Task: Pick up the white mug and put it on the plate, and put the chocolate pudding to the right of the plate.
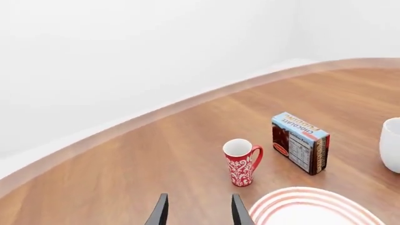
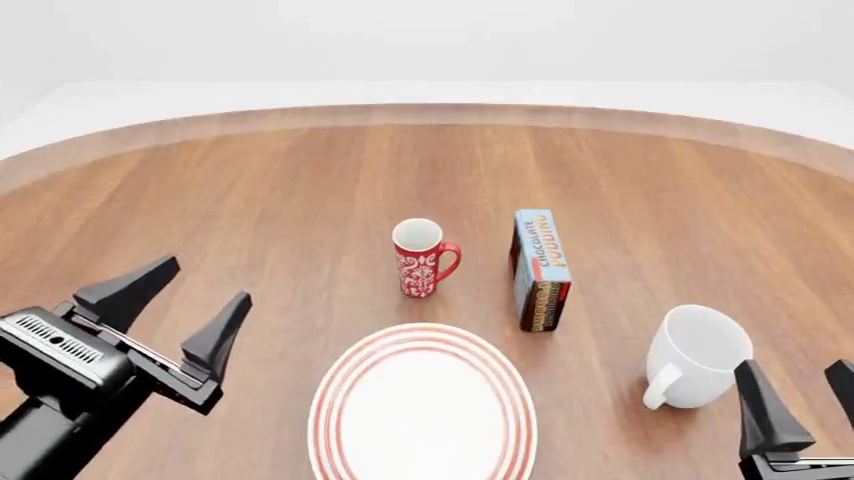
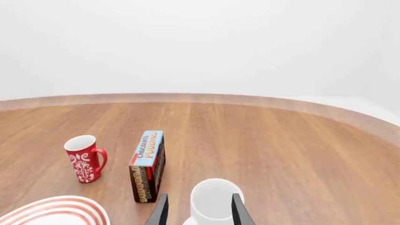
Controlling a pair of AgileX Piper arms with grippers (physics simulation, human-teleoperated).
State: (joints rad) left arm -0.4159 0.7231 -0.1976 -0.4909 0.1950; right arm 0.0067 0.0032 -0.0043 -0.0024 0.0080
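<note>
While the right hand [image 2: 805, 400] gapes empty, white mug [image 2: 697, 355] just at its eleven o'clock, bare counter [image 2: 667, 180] beyond, left hand [image 2: 171, 305] open, empty.

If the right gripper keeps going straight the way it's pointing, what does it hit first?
Most likely the white mug: in the right wrist view it sits just ahead, between the open fingers of the right gripper. Exact depth is unclear.

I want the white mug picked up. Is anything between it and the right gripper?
No. In the front view, only bare table separates the right gripper from the white mug.
</note>
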